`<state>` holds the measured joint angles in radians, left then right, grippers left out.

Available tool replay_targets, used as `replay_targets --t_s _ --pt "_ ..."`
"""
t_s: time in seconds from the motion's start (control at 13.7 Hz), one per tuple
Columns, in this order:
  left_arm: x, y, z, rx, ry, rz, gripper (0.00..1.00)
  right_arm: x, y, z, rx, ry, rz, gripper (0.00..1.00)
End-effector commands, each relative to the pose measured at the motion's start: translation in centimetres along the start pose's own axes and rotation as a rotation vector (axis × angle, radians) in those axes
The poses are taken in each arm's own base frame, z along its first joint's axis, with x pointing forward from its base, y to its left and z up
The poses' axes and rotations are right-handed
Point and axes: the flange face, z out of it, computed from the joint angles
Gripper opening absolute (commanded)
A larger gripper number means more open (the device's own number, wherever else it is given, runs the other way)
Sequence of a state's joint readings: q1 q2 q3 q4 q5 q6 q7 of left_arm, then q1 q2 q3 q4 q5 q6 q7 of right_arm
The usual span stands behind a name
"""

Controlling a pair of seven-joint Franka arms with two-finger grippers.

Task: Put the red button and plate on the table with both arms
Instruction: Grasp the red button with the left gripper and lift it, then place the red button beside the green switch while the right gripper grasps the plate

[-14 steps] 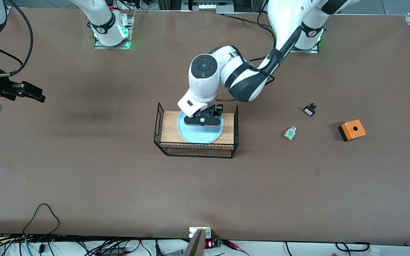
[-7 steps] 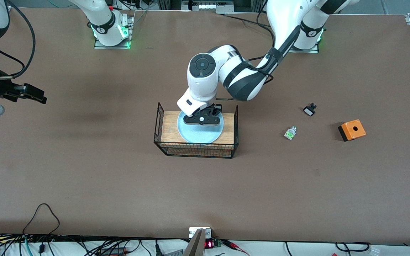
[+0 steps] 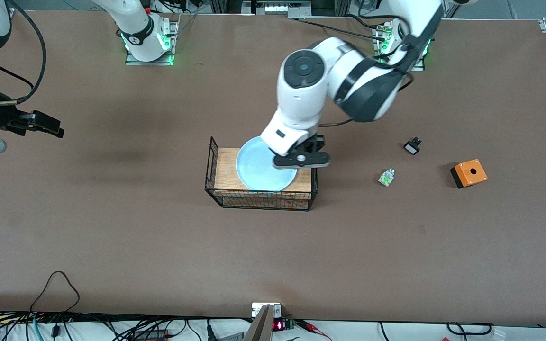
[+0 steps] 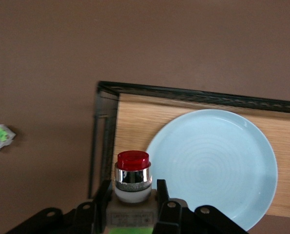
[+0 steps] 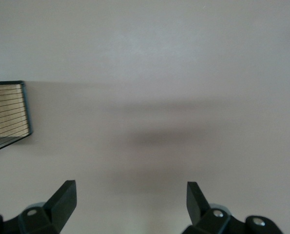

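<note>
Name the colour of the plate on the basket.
Pale light blue plate with faint concentric rings; clearest in the left wrist view.

table [image 3: 112,227] matte | basket [image 3: 217,152] wire, wood top | red button [image 4: 132,174] glossy cap, chrome collar

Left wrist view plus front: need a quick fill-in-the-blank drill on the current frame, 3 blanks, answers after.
1. The left gripper is shut on the ____.
2. The plate lies on the wood top of the wire ____.
3. The right gripper, over bare table at the right arm's end, has its fingers ____.

Missing words: red button; basket; open.
</note>
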<state>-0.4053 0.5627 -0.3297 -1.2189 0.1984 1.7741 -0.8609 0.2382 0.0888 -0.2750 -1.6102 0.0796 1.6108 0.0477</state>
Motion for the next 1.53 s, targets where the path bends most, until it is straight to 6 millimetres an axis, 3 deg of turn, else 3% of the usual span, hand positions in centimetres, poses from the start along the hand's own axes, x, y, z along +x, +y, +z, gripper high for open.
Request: replay_targets --t_s 0.0,0.22,0.37,0.58,0.73,0.8,1.1,1.24,1.46 --pt "1.6 -5.2 -2.1 0.012 -0.082 -0.049 0.12 -1.6 -2.9 -1.3 0.038 -0.014 0.149 1.0" --pt "6.1 -13.5 -0.8 0.065 -0.17 -0.009 0.11 -3.0 -10.4 -2.0 0.036 -0.004 0.261 1.0" --pt "9.4 -19.9 1.9 0.056 -0.216 0.096 0.11 -4.3 -15.3 -1.4 0.032 -0.011 0.314 1.0" --pt "12.6 -27.4 7.8 0.031 -0.246 0.196 0.11 -6.0 -21.5 0.4 0.015 -0.033 0.377 1.0" --pt "12.9 -31.3 13.3 0.045 -0.2 0.298 0.11 -6.8 -24.8 1.7 0.01 -0.028 0.392 1.0" --pt "13.0 -34.8 16.1 0.032 -0.168 0.35 0.11 -7.0 -26.4 2.5 0.011 -0.023 0.403 1.0" --pt "11.5 -38.5 25.4 0.064 -0.123 0.458 0.11 -8.3 -32.9 7.4 -0.017 -0.027 0.462 1.0" --pt "10.4 -39.7 26.9 0.061 -0.111 0.458 0.12 -8.8 -35.9 9.4 -0.005 0.001 0.524 1.0" --pt "9.8 -40.5 28.7 0.047 -0.121 0.446 0.17 -9.0 -38.6 12.3 0.008 0.005 0.637 1.0"
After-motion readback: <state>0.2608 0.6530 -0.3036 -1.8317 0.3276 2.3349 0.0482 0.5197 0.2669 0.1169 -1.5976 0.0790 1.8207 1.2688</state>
